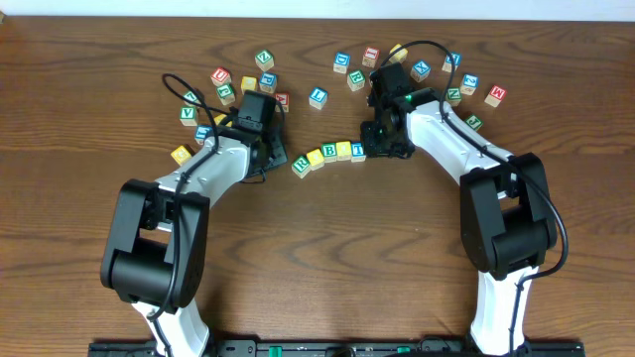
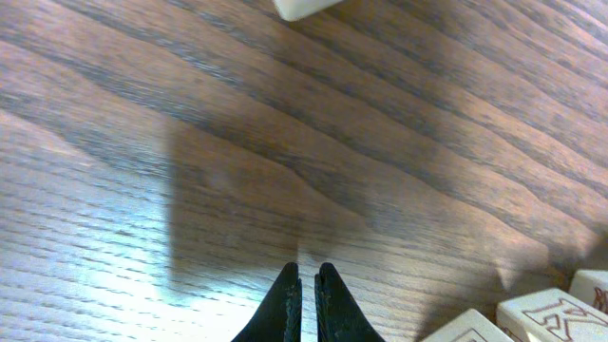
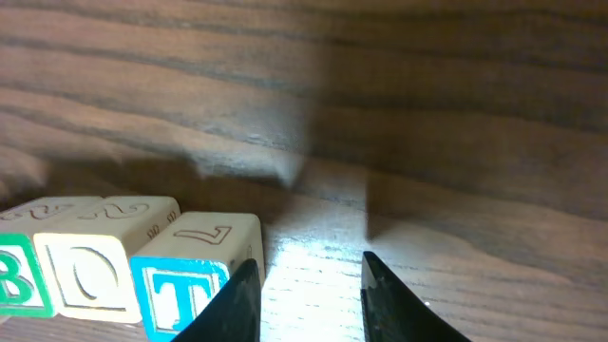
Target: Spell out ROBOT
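Just outside right jaws — T block (image 3: 190,285) | jaws parted, empty

- table (image 1: 317,273): dark brown wood, wavy grain streaks, pale glare patches in both wrist views
- T block (image 3: 185,296): blue face, white letter; cream side with dark-outlined letter
- O block (image 3: 90,275): cream face, dark-outlined letter; top looks yellow from overhead
- B block (image 3: 14,280): green letter on cream
- R block (image 1: 301,166): green top
- loose blocks (image 1: 342,62): red, green, blue and yellow faces, pale wood edges
- left arm (image 1: 213,171), right arm (image 1: 446,134): white links, black joints and bases
- left gripper (image 2: 309,270), right gripper (image 3: 311,261): fingers plain black
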Controlling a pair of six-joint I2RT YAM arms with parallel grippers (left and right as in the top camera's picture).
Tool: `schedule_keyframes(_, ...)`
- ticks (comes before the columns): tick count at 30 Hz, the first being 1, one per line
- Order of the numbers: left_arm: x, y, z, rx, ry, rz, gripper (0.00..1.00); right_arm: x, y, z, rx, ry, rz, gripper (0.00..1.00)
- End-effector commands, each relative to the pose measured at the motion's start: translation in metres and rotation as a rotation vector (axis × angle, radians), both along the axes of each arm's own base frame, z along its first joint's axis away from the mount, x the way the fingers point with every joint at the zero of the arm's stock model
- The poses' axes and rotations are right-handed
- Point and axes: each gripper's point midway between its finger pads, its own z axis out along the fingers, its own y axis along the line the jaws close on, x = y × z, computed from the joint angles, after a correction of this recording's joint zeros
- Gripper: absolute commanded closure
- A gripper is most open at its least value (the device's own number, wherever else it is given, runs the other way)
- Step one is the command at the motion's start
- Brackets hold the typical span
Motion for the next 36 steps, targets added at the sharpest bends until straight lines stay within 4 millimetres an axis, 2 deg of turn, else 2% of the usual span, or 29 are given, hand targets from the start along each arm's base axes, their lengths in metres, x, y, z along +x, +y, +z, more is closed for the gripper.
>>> schedule_keyframes(1,-0.002,0.002,0.000,0.003,0.006,0.028,0.92,0.012,0.002,0.025,0.010,-0.053,0.038,0.69)
schedule_keyframes(4,-0.001,0.005,0.000,0.011,0.003,0.035,0.93,0.016,0.004,0.044,0.002,-0.062,0.080,0.68)
schedule_keyframes(7,0.002,0.017,0.005,0.026,-0.007,0.063,0.93,0.017,0.009,0.060,-0.010,-0.073,0.132,0.65)
schedule_keyframes(10,0.002,0.029,0.020,0.022,-0.019,0.091,0.92,0.020,0.014,0.070,-0.006,-0.092,0.149,0.62)
schedule_keyframes(13,0.001,0.032,0.039,0.014,-0.048,0.099,0.93,0.028,0.019,0.073,0.013,-0.123,0.150,0.60)
schedule_keyframes(17,-0.001,0.034,0.062,0.006,-0.088,0.106,0.93,0.029,0.043,0.078,0.112,-0.142,0.189,0.61)
schedule_keyframes(24,-0.013,0.071,0.089,0.092,-0.116,0.258,0.92,0.002,0.086,0.067,0.140,-0.089,0.275,0.70)
schedule_keyframes(28,-0.020,0.085,0.087,0.087,-0.085,0.333,0.93,-0.008,0.105,0.059,0.140,-0.080,0.318,0.78)
schedule_keyframes(36,-0.026,0.112,0.084,0.095,-0.051,0.410,0.93,-0.050,0.133,0.047,0.111,0.005,0.404,0.91)
